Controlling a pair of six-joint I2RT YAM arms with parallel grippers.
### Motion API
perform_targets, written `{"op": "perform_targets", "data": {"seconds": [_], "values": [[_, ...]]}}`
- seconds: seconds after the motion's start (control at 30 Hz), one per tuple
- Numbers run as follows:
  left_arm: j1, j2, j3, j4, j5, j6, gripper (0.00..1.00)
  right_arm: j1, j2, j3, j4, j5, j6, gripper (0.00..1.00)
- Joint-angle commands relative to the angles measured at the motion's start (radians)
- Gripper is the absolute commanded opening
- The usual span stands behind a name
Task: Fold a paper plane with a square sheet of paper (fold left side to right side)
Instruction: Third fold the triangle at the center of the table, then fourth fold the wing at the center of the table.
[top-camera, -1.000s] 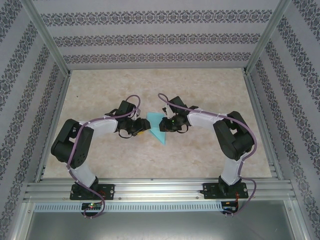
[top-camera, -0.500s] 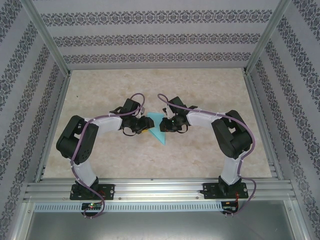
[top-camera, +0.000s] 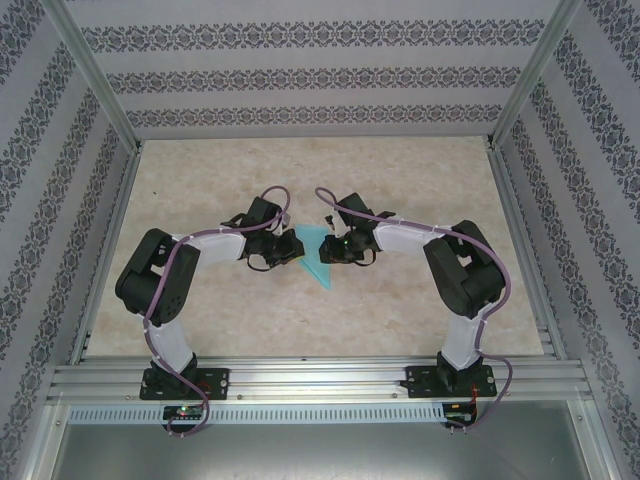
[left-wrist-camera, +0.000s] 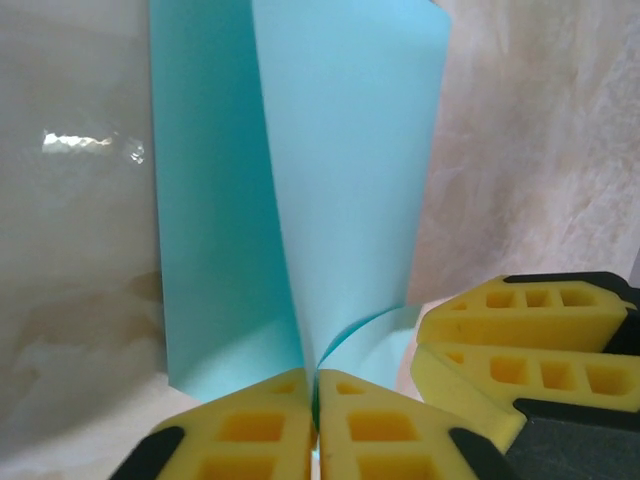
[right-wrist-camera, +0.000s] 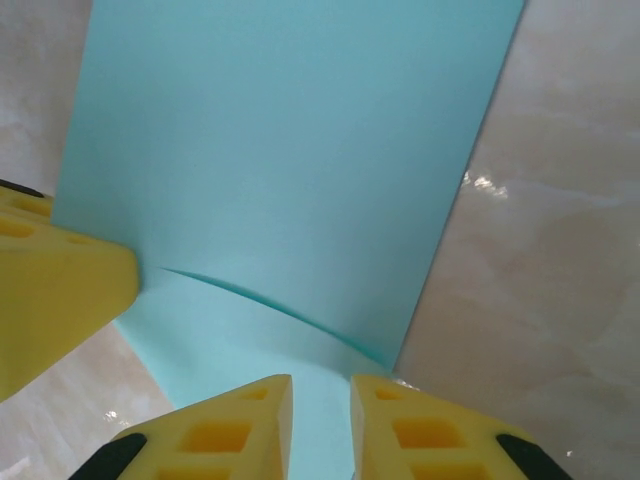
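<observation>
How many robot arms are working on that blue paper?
2: a black-and-white left arm on the left, a matching right arm on the right, meeting at the teal-blue paper.

Got the paper (top-camera: 318, 268) lying in the middle of the table (top-camera: 420, 180), sandwiched between both hands. Got the left hand (top-camera: 290, 256) touching its left side, the right hand (top-camera: 332, 250) touching its right. Also got the arm bases (top-camera: 180, 381) down at the near edge, well apart.

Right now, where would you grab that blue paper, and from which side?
Probably the lifted flap edge of the paper, from the left, low over the table: it curls up off the surface, so both faces can be pinched, as the left gripper shows.
</observation>
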Motion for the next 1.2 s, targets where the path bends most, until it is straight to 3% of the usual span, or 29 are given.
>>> {"op": "perform_targets", "data": {"seconds": [0.0, 0.23, 0.5, 0.97, 1.17], "values": [[-0.012, -0.016, 0.016, 0.018, -0.008, -0.008, 0.06, 0.001, -0.083, -0.006, 0.009, 0.061, -0.032, 0.25], [-0.012, -0.035, 0.023, -0.002, -0.016, -0.017, 0.04, 0.123, -0.194, -0.060, -0.045, 0.286, -0.110, 0.42], [-0.013, -0.035, 0.033, -0.004, -0.004, -0.050, 0.04, 0.312, -0.155, -0.082, -0.009, 0.544, -0.108, 0.46], [-0.013, -0.030, 0.046, -0.025, -0.002, -0.051, 0.04, 0.335, -0.055, -0.049, -0.017, 0.566, -0.109, 0.45], [-0.013, -0.032, 0.050, -0.030, -0.001, -0.048, 0.03, 0.334, -0.041, -0.048, -0.018, 0.561, -0.106, 0.38]]}}
